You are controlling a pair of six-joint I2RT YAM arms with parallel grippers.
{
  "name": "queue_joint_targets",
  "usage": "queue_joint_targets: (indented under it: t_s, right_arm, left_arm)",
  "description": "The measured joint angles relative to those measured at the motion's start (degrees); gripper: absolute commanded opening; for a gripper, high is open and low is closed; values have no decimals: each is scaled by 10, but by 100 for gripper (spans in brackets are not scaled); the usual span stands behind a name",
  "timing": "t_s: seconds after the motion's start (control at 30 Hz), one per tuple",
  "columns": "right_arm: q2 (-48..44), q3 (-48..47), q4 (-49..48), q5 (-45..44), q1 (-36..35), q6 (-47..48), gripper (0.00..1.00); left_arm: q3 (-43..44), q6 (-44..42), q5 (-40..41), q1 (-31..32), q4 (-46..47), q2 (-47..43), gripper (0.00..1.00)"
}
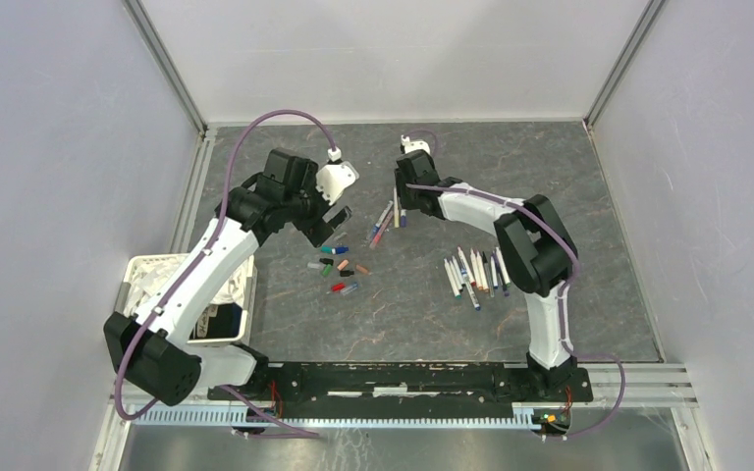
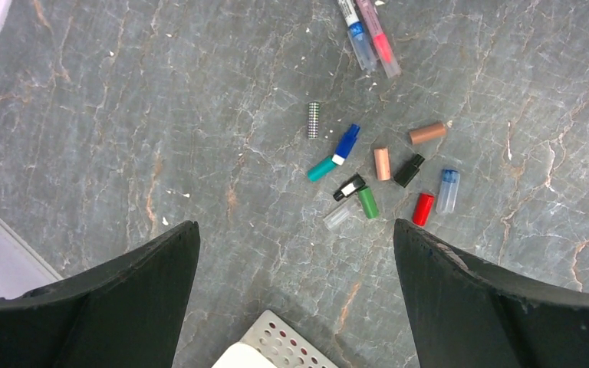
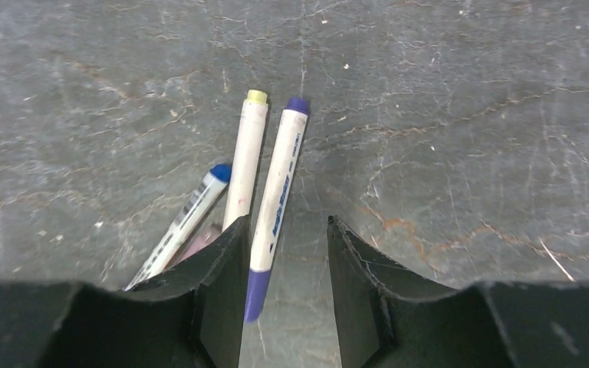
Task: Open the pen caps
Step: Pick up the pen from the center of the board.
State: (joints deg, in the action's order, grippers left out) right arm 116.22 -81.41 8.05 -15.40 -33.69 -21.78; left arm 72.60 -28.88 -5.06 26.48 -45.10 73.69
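Several loose pen caps [image 2: 367, 202] in blue, teal, green, red, black, peach and brown lie scattered on the table ahead of my left gripper [image 2: 295, 224]. That gripper hangs wide open above them, nothing between its fingers. In the top view the caps [image 1: 337, 267] lie just below it [image 1: 334, 218]. My right gripper [image 3: 286, 222] is low over a small group of pens. Its jaws stand apart, and a white pen with purple ends [image 3: 276, 207] lies on the table between them, against the left finger [image 3: 226, 253]. A yellow-ended pen [image 3: 244, 153] and a blue-ended pen [image 3: 188, 218] lie beside it.
A row of several more pens [image 1: 473, 273] lies right of centre, by the right arm's elbow. A white perforated basket [image 1: 191, 294] sits at the near left; its corner [image 2: 276, 345] shows under the left gripper. Two pens [image 2: 368, 34] lie beyond the caps. Walls enclose the table.
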Motion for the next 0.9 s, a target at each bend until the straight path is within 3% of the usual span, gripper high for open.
queue_joint_targets:
  t_s: [0.37,0.63,0.9]
  right_arm:
    - [103,-106,45,-20,1,0,41]
    - [116,-118,50,-29,4,-4,25]
    - [107,-101,39,-31,12,-14,0]
  left_arm:
    - [-11,0,-29,0,-17,-40,100]
    - [-17,0,-45,0,-31,-53,100]
    - [-17,-1,-58,0,-46,-53,100]
